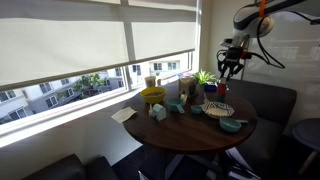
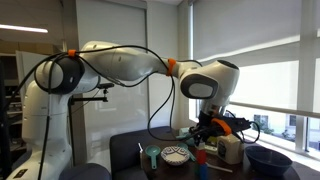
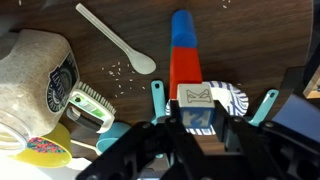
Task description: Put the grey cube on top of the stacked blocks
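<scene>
In the wrist view my gripper (image 3: 200,122) is shut on the grey cube (image 3: 197,105), which has a pale top with a drawn mark and a blue side. Just beyond the cube stands the stack of blocks (image 3: 184,55), blue below and red on top, seen from above. The cube is at the stack's top, on or just over the red block. In an exterior view the gripper (image 1: 229,68) hangs above the far side of the round table (image 1: 190,130). In an exterior view the gripper (image 2: 208,133) hovers over the red block (image 2: 200,157); the cube is too small to tell there.
On the dark wooden table lie a white spoon (image 3: 117,40), a labelled jar (image 3: 40,70), a blue-striped bowl (image 3: 236,100) and teal utensils (image 3: 156,98). A yellow bowl (image 1: 152,96) and a potted plant (image 1: 205,77) stand near the window. Paper (image 1: 125,115) lies at the table's edge.
</scene>
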Motion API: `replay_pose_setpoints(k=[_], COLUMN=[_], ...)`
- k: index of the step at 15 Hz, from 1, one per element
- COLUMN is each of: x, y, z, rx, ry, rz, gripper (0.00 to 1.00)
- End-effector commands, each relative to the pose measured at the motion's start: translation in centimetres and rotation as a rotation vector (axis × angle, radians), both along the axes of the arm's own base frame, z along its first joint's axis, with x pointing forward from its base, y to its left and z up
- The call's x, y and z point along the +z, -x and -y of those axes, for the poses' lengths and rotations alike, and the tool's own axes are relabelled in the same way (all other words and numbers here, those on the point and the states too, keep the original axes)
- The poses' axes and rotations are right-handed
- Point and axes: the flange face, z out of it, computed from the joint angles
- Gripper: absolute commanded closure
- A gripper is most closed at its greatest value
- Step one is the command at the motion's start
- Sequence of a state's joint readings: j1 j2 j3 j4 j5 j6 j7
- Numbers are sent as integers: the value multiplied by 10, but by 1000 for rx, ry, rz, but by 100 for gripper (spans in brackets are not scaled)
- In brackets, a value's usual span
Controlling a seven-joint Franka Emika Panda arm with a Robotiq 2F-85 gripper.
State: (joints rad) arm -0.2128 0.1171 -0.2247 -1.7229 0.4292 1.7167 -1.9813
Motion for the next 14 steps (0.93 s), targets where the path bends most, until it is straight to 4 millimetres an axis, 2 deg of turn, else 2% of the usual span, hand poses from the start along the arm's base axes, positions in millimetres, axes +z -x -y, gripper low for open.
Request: replay_pose_setpoints(k=[1, 14], x=[3, 3], y=[-8, -13], z=[1, 3], rx=[-16, -26], ry=[0, 6], rz=[-5, -16], gripper=[91, 91])
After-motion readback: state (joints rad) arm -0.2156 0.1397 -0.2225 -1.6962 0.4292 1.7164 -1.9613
